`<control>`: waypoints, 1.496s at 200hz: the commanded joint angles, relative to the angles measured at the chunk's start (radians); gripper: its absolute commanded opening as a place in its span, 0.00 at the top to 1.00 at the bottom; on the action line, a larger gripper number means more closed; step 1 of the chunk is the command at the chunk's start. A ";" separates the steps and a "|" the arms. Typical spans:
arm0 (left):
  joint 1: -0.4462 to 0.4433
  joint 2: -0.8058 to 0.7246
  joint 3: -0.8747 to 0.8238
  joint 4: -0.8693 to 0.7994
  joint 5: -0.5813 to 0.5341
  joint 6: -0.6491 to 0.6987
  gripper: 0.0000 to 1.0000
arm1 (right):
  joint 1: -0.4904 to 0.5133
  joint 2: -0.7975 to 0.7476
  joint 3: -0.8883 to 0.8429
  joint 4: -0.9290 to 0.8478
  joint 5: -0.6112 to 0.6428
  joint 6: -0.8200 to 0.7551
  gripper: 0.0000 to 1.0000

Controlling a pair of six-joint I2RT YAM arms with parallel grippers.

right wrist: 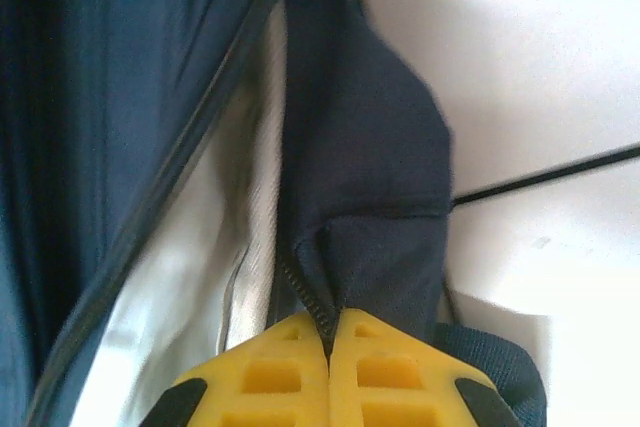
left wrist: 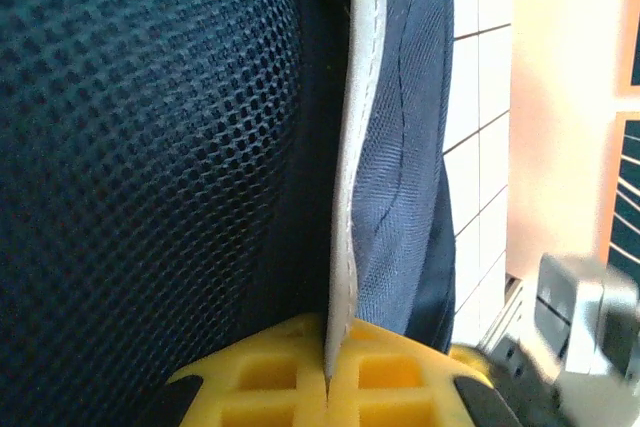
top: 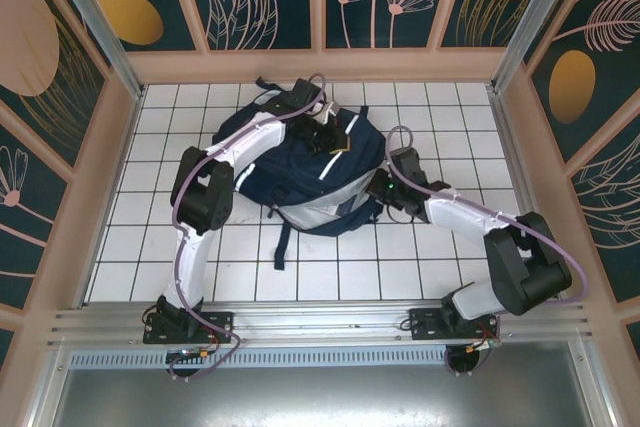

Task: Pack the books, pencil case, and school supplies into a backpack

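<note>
Navy backpack point(top: 300, 177) at table point(top: 160, 247) ctr. Left gripper point(left wrist: 328, 387) clamped on its grey trim point(left wrist: 350, 197), far side; right gripper point(right wrist: 328, 332) clamped on zip-edge fabric point(right wrist: 360, 197), right side. Risk: thin fabric slips out if pulled hard.

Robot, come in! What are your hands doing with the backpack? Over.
Left gripper shut on backpack's pale trim. Right gripper shut on its navy zipper flap. Backpack lying on tiled table. Nothing blocking either arm.
</note>
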 commanded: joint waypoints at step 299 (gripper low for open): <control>0.170 -0.237 0.027 0.081 0.099 -0.031 1.00 | 0.197 0.272 0.189 -0.113 -0.052 -0.043 1.00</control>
